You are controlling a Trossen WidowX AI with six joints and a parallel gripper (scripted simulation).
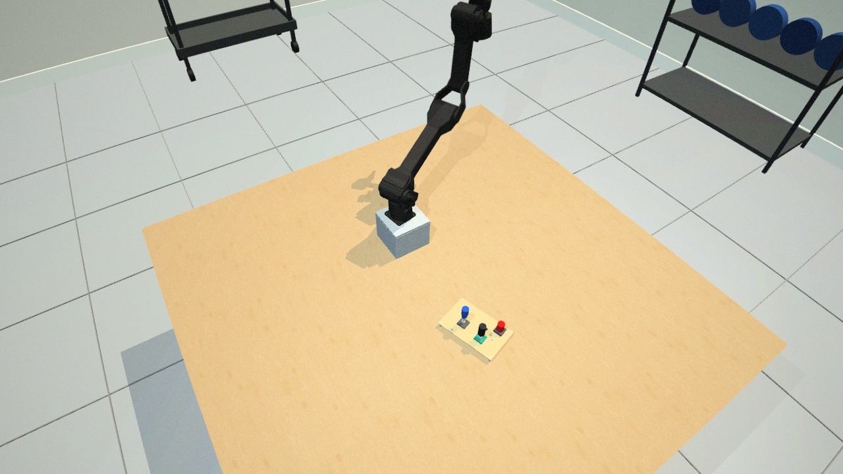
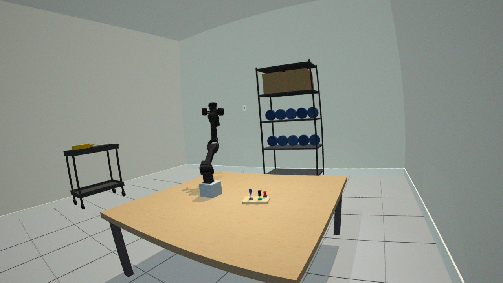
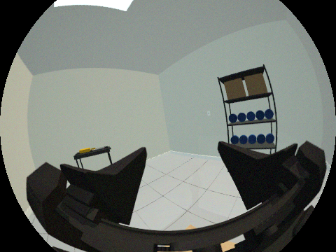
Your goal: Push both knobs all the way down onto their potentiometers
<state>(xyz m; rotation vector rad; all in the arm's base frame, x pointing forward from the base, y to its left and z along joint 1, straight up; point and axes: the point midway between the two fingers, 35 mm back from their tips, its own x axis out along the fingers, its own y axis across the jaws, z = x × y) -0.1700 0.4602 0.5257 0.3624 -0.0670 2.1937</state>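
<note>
A small tan circuit board stands on the wooden table, in front of the arm's base and to its right. It carries a blue knob, a black knob on a green part, and a red knob. The blue and black knobs stand taller than the red one. My gripper is open and empty. It is raised high above the arm's base, far from the board, and faces the room. It is out of frame in the top view.
The arm stands on a grey block near the table's middle. A black shelf rack with blue discs and boxes stands by the far wall. A black cart stands on the floor to the left.
</note>
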